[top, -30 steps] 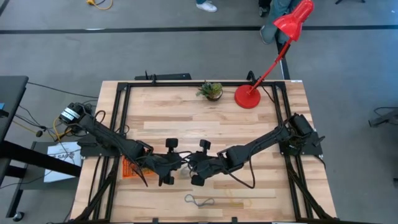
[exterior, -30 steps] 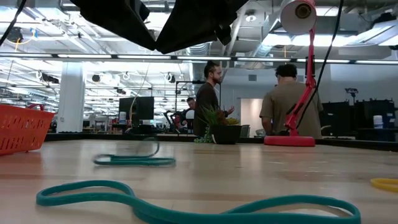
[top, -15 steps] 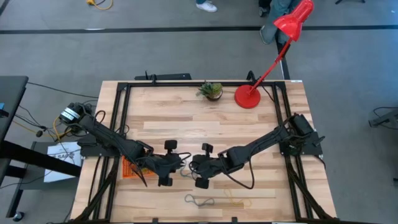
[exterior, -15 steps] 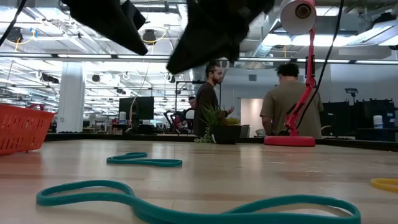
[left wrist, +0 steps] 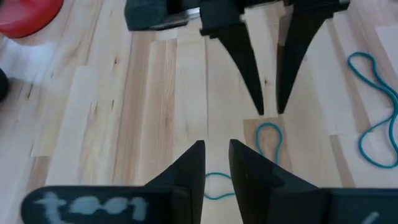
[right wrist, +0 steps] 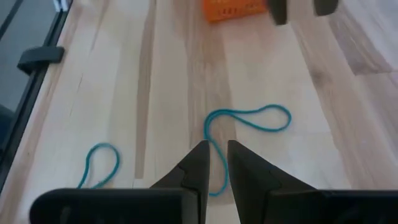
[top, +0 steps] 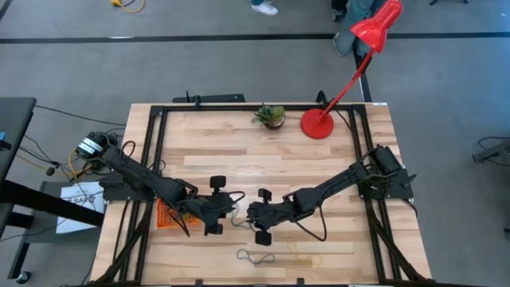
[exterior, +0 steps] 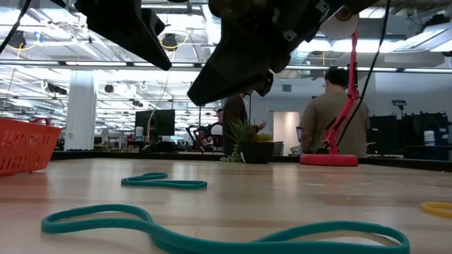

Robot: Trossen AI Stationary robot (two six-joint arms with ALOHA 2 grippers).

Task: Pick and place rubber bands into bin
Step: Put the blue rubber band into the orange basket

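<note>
A teal rubber band (right wrist: 249, 118) lies flat on the wooden table between my two grippers; it also shows in the low view (exterior: 164, 182). My left gripper (left wrist: 216, 152) hovers over one end of it, slightly open, nothing between its fingers. My right gripper (right wrist: 216, 152) faces it from the other side, above the band, its fingertips a narrow gap apart and bare. The orange bin (top: 163, 215) stands on the table just behind my left gripper (top: 227, 210). A second teal band (exterior: 212, 233) and a yellow one (exterior: 438, 208) lie nearer the front edge.
A red lamp's base (top: 316, 123) and a small potted plant (top: 271, 116) stand at the far edge. A black frame (top: 159, 112) runs around the table. People stand in the room beyond. Bare wood stretches across the table's far half.
The teal band's raised strand has dropped, and the band now lies flat on the table. My right gripper has come down toward the band and the near edge, tipping further downward. The two grippers, close together before, now stand a little farther apart.
</note>
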